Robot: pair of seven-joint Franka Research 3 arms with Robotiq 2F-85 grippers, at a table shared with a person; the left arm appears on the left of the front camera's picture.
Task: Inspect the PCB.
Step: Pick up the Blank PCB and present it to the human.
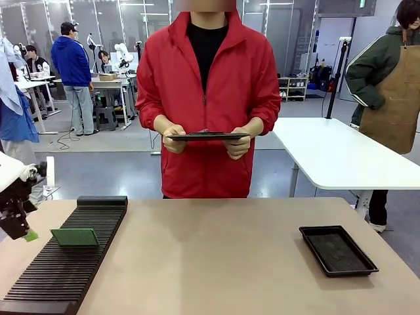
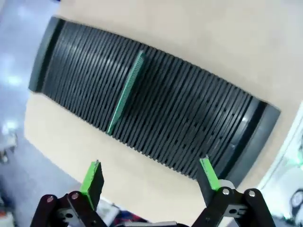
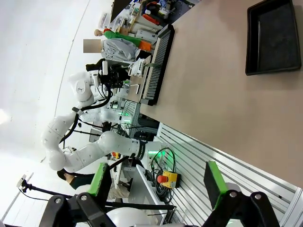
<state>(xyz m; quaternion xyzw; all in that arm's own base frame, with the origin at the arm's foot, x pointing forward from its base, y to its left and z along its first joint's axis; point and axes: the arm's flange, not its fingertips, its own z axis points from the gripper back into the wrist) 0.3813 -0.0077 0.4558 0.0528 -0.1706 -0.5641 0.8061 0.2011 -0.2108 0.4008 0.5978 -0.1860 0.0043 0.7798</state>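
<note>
the left gripper [image 1: 21,228] hangs at the left edge of the table [image 1: 210,262], just left of the black slotted rack [image 1: 69,266]. its jaws stand wide and hold nothing. in the left wrist view the left gripper [image 2: 150,169] shows its two green pads [image 2: 93,176] spread well apart above the bare tabletop, short of the rack [image 2: 189,118], touching neither rack nor board.

the pcb [image 1: 75,237] stands on edge in one slot of the rack, roughly midway along it, with its flat green face towards the near side. from the wrist it shows as a thin green strip [image 2: 125,92] lying across the ribs. it is near the left gripper but apart from it.

the right gripper [image 3: 155,172] is also spread wide and empty, back over the near side, off the tabletop. its view takes in the shallow black tray [image 3: 273,38] and, farther off, the rack [image 3: 158,61].

the tray [image 1: 338,249] lies on the right part of the table, well apart from the rack. at the far side a person in a red jacket [image 1: 209,79] holds a dark tablet [image 1: 209,136] flat in both hands.
</note>
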